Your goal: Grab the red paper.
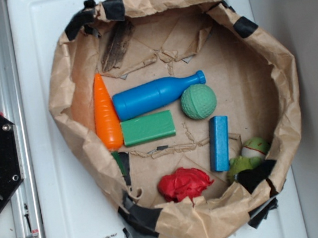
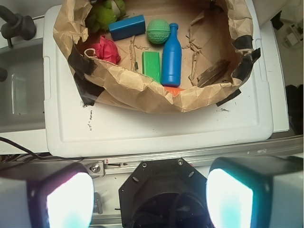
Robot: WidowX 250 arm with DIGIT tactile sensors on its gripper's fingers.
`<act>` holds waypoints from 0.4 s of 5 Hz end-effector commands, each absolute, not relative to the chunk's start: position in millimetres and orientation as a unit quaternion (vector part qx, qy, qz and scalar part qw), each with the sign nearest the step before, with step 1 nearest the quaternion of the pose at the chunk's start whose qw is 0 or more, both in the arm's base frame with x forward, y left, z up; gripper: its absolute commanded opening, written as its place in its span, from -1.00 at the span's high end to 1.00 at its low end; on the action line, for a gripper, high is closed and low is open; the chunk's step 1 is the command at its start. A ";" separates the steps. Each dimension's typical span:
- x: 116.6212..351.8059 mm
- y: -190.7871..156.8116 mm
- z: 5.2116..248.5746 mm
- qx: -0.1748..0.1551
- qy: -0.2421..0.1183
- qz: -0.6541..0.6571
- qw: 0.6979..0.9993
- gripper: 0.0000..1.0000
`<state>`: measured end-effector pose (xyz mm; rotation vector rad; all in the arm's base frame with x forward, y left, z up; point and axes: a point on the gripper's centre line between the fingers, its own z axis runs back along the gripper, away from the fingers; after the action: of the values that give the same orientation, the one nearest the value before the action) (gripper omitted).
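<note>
**Red wad waiting at the nest's rim, gripper hanging back**

White tabletop is carrying a round nest walled in brown crinkled paper and patched with black tape. Inside, the red paper is lying against the near wall, a wrinkled lump with no clear long axis, just beside the lower end of the blue block and near the green stuffed toy. Farther in, the blue bottle, green ball, green block and orange carrot are sitting well apart from it.

In the wrist view the gripper is hovering outside the nest over the robot's base, its two fingers standing wide apart and holding nothing. From there the red paper is lying ahead and to the left, tucked just behind the paper wall.

Judging from this, the reach is calling for travel forward and leftward, then a descent clearing the wall's crumpled lip, which could be snagging a finger.
</note>
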<state>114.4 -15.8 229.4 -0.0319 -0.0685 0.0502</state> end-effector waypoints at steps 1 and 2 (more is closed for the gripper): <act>194.8 -14.5 172.9 -0.059 0.002 0.179 0.982 -1.00; 197.1 -6.9 160.8 -0.069 -0.011 0.205 0.976 -1.00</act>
<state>194.4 -13.3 155.2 -0.1390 0.0013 0.3983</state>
